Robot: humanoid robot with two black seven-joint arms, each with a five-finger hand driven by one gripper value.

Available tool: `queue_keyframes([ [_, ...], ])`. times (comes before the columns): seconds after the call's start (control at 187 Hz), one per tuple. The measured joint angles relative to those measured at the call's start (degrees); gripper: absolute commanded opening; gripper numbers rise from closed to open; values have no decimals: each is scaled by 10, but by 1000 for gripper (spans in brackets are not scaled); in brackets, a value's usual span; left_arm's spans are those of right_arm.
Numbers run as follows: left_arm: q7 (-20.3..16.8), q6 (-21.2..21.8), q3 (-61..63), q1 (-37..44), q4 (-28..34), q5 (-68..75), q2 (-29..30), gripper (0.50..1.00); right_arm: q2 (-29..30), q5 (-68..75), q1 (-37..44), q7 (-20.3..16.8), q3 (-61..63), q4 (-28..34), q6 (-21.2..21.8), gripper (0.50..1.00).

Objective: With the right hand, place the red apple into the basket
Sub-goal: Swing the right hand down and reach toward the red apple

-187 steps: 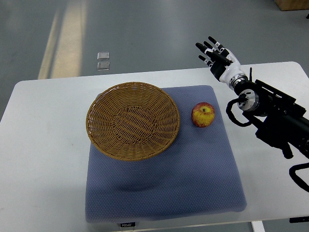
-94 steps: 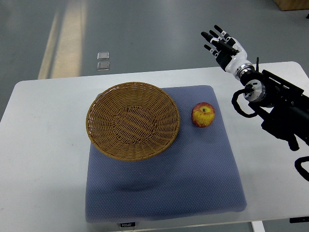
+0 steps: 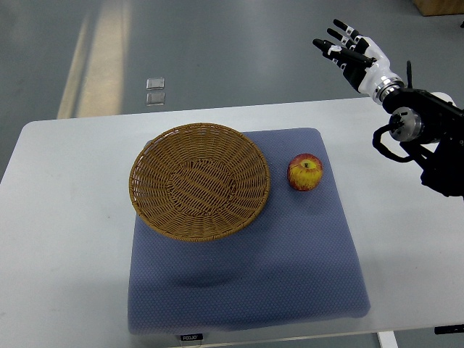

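A red and yellow apple (image 3: 305,172) rests on the blue mat (image 3: 246,275), just right of the round wicker basket (image 3: 199,180). The basket holds nothing. My right hand (image 3: 351,51) hangs at the upper right, past the table's far edge, well above and to the right of the apple. Its fingers are spread and hold nothing. Its black arm (image 3: 428,138) comes in from the right edge. No left arm shows.
The mat lies on a white table (image 3: 65,239). Two small clear squares (image 3: 155,90) lie on the grey floor beyond the table. A brown box corner (image 3: 438,7) shows at the top right.
The right hand has pulled away up and to the right, further from the apple, and the arm has drawn back toward the right edge. Apple and basket have not moved.
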Motion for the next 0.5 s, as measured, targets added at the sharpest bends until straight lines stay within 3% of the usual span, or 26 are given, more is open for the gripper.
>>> queue_keyframes([
  [0.208, 0, 0, 0, 0, 0, 0, 0, 1000, -52, -197, 16, 10, -55, 8, 72, 924],
  [0.342, 0, 0, 0, 0, 0, 0, 0, 1000, -95, -308, 24, 50, -57, 36, 128, 924],
  [0.502, 0, 0, 0, 0, 0, 0, 0, 1000, -148, -456, 28, 96, -59, 117, 176, 924],
])
